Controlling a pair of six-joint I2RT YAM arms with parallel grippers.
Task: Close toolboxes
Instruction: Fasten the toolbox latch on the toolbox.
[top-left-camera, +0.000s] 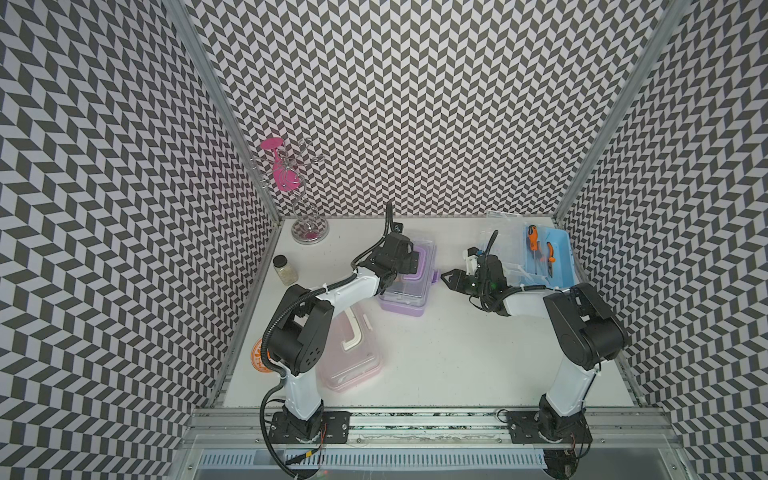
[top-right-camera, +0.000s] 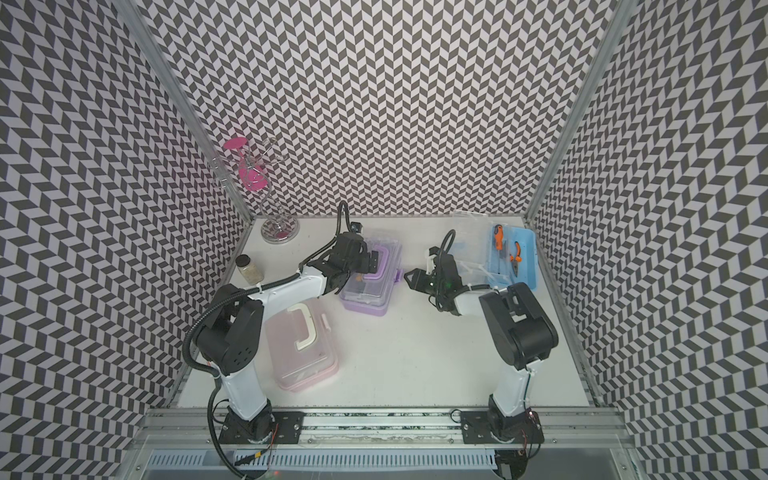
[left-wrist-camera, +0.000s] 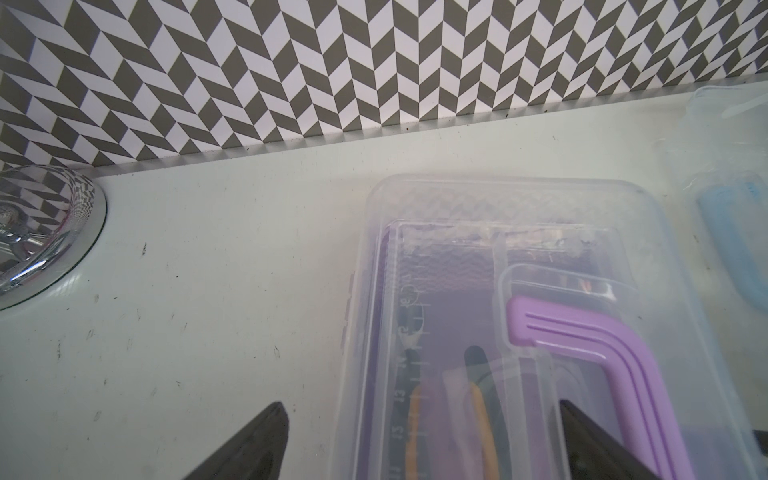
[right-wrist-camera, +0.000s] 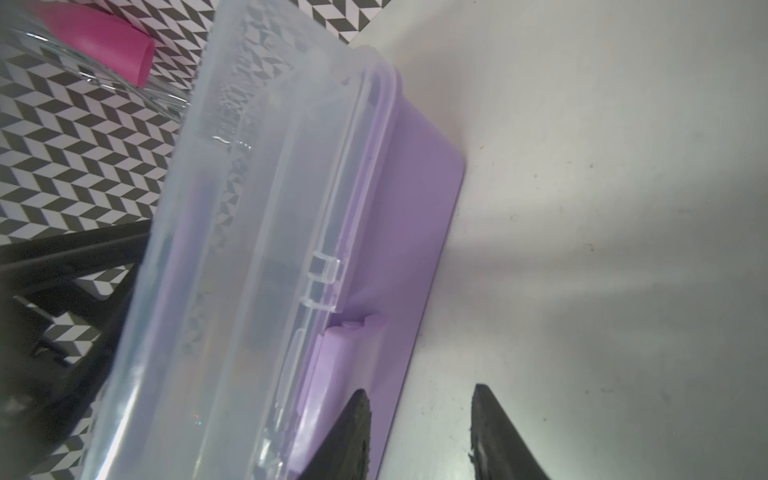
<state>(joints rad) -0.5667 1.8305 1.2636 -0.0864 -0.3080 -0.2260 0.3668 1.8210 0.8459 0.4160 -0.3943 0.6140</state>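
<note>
Just ahead of the right gripper (top-left-camera: 448, 277), almost at its tips, sits the purple toolbox (top-left-camera: 405, 296). Its long side faces that gripper, and its long axis runs crosswise to the gripper's reach, from the near edge of the surface (top-left-camera: 457, 365) toward the back wall. On the facing side the purple latch (right-wrist-camera: 332, 353) juts out just beyond the fingertips. In the right wrist view one fingertip (right-wrist-camera: 349, 436) overlaps the box's base beside the latch, while its mate hangs over bare surface. Whether that fingertip touches the plastic I cannot tell. The jaws stand a narrow gap apart with nothing between them.

The left gripper (left-wrist-camera: 424, 440) hovers above the same box, spread wide. One finger is off the edge over the surface and the other is above the clear lid (left-wrist-camera: 478, 199), next to the purple handle (left-wrist-camera: 561, 332). It holds nothing, and contact with the lid cannot be judged.

The lid looks down on its base, so what remains here is probably snapping the latch home. The right arm seems better placed for that, since the latch faces it and a short push forward should reach it.

Behind the right gripper, the blue toolbox (top-left-camera: 563, 266) lies open with tools inside. The pink toolbox (top-left-camera: 353, 357) lies nearer the robot bases than the purple one, by the left arm, with its lid apparently down
</note>
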